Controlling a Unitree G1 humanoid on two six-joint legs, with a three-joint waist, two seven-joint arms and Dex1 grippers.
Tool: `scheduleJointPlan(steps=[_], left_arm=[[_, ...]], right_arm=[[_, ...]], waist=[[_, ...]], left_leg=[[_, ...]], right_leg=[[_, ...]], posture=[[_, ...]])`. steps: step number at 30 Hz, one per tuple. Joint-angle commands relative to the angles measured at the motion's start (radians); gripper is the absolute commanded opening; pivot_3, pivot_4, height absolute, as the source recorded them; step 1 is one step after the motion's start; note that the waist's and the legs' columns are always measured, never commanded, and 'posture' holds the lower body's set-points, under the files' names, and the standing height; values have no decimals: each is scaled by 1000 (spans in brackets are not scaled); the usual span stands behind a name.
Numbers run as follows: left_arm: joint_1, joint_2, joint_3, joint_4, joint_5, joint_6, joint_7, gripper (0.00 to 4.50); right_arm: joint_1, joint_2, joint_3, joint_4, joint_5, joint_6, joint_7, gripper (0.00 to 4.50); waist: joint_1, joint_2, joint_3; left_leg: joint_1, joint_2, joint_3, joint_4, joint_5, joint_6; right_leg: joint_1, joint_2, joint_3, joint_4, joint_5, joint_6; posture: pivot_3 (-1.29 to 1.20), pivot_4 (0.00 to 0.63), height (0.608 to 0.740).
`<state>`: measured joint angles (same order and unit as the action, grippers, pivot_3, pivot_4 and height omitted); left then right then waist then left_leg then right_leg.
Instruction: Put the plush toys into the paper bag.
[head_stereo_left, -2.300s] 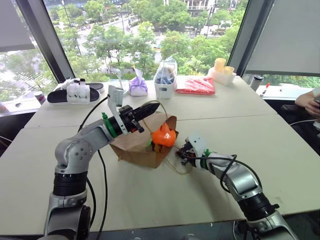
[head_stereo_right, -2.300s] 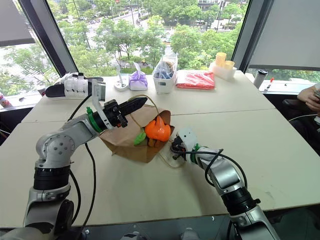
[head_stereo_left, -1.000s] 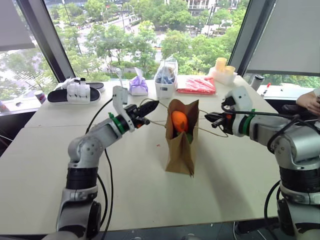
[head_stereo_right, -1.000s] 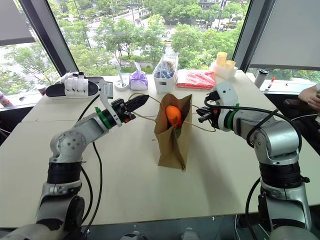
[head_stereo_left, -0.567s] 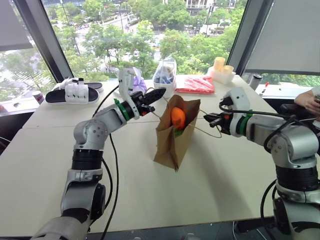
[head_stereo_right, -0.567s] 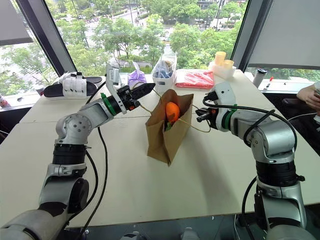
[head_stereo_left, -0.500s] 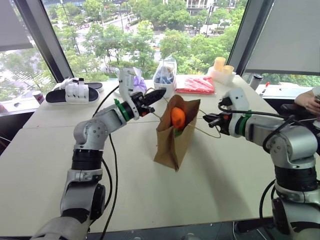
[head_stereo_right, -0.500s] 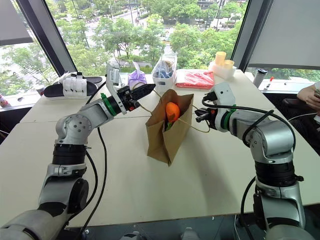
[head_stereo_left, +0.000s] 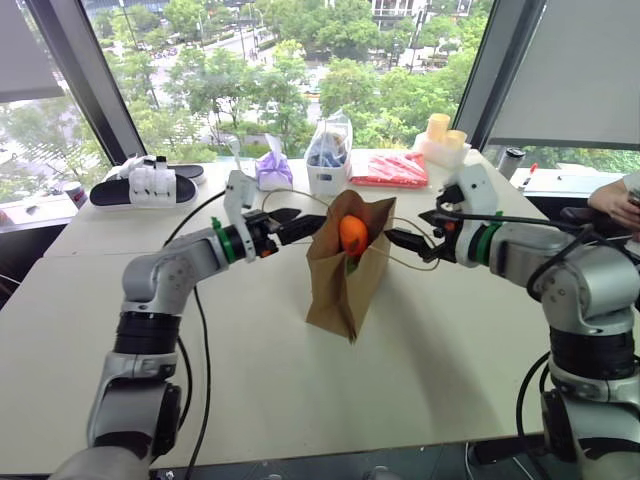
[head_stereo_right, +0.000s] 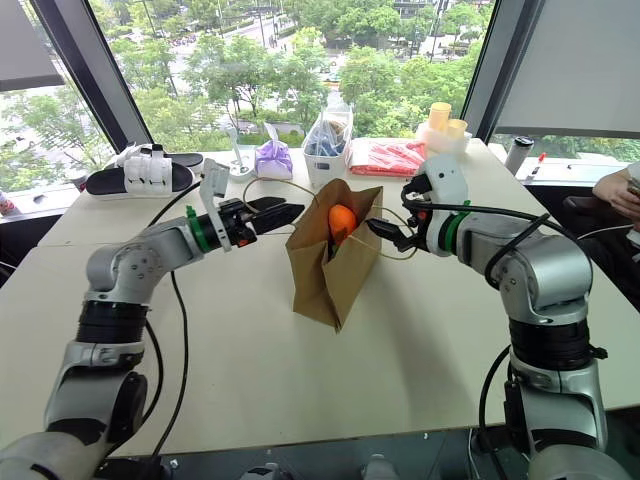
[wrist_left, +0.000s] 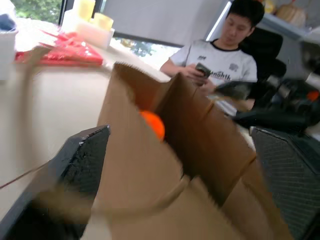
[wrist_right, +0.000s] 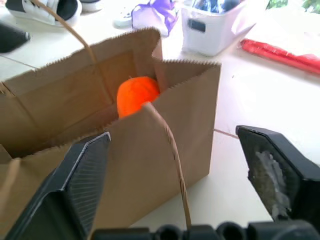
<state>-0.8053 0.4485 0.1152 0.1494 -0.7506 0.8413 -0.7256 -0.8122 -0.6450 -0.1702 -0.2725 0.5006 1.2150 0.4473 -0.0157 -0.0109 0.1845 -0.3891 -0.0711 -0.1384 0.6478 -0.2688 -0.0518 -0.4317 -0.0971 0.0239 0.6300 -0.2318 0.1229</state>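
The left gripper (head_stereo_left: 291, 226) hangs open just left of the bag (head_stereo_left: 345, 270), which stands upright mid-table (head_stereo_left: 260, 350) with the orange toy (head_stereo_left: 352, 235) at its mouth. A twine handle (wrist_right: 172, 165) loops free. The right gripper (head_stereo_left: 405, 242) is open too, just right of the bag.

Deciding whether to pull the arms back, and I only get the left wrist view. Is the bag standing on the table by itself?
Observer: Yes. The paper bag stands on the table, leaning a little.
Operator: Is the right hand gripping it?
Observer: No. The right hand is open beside the bag's top, and a twine handle runs between its fingers.
Operator: Both toys in?
Observer: The orange toy sits at the mouth, and a bit of the green toy shows below it.
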Motion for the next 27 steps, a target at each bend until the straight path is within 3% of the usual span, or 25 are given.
scheduleJointPlan(steps=[1,10,13,19,22,27], left_arm=[[9,32,38,-36,-26,14,-48,4441],[95,87,9,-134,-59,86,-149,4441],[149,103,-8,-208,-89,123,-201,4441],[204,104,-75,-298,-71,112,-227,4441],[218,80,-102,-315,-44,83,-202,4500],[268,32,-153,-348,17,25,-152,4500]], right_arm=[[-82,-15,-102,-12,24,-15,-22,4500],[-26,-118,-229,-9,25,-13,-34,4500],[64,-111,-298,-28,26,-4,-62,4500],[226,-46,-317,-122,51,1,-99,4500],[297,27,-234,-187,48,-18,-124,3609],[341,201,-45,-222,28,-79,-160,1009]], waist=[[1,0,0],[3,0,0],[3,0,0],[-1,0,0],[-1,0,0],[-2,1,0]], left_leg=[[0,0,0,0,0,0],[-1,0,0,0,0,0],[-1,0,0,0,0,0],[0,1,1,0,0,0],[1,1,1,0,0,0],[2,1,2,0,0,0]], right_leg=[[0,0,0,0,0,0],[0,0,0,-1,0,0],[0,0,0,-1,0,0],[0,0,1,0,0,0],[0,0,1,1,0,0],[1,0,2,1,0,0]], posture=[[0,150,740],[0,150,740],[0,150,740],[0,150,740],[0,150,740],[0,150,740]])
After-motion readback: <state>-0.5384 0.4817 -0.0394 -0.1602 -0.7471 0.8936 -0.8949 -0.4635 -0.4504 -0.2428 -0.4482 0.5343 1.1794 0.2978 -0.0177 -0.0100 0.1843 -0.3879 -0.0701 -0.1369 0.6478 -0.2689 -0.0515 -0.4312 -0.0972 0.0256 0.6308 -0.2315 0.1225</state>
